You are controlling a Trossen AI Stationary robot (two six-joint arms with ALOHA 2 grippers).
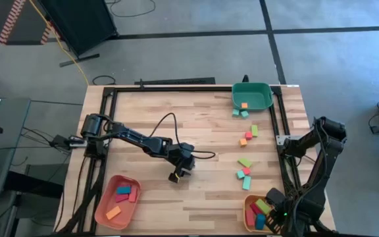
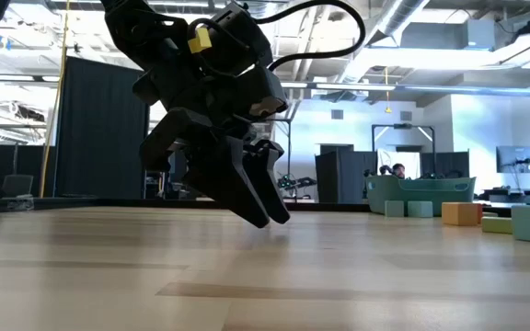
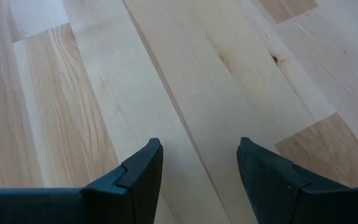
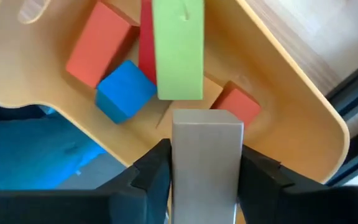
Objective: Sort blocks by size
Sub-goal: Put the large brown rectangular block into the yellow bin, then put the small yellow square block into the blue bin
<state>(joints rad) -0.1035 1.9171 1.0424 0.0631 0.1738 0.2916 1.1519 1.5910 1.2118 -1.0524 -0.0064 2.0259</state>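
Note:
Loose blocks lie on the table's right half: teal ones point(image 1: 240, 113) by the green tray point(image 1: 263, 100), a green and orange group point(image 1: 248, 135), and a green, red and teal group point(image 1: 244, 172). My left gripper point(image 1: 176, 175) is open and empty just above bare wood at mid-table; its fingers point(image 3: 143, 177) stand apart. My right gripper point(image 1: 270, 197) hangs over the yellow tray point(image 1: 249, 217) at the near right, shut on a pale block point(image 4: 205, 155). A green bar point(image 4: 178, 50), a blue cube point(image 4: 124, 90) and red-orange blocks point(image 4: 98, 43) lie in that tray. My right gripper pinches the pale block between its two fingers point(image 4: 151, 174), one on each opposite side face point(image 4: 178, 168). The block is held above the yellow tray's inside, over the blocks lying there. How far back it reaches between the fingers does not show.
A salmon tray point(image 1: 104, 214) at the near left holds teal, pink and orange blocks. The green tray holds an orange block point(image 1: 244, 105). A black frame point(image 1: 280, 131) runs along the table's edges. A cable point(image 1: 166, 125) trails from the left arm. Bare wood point(image 1: 202, 131) lies at mid-table.

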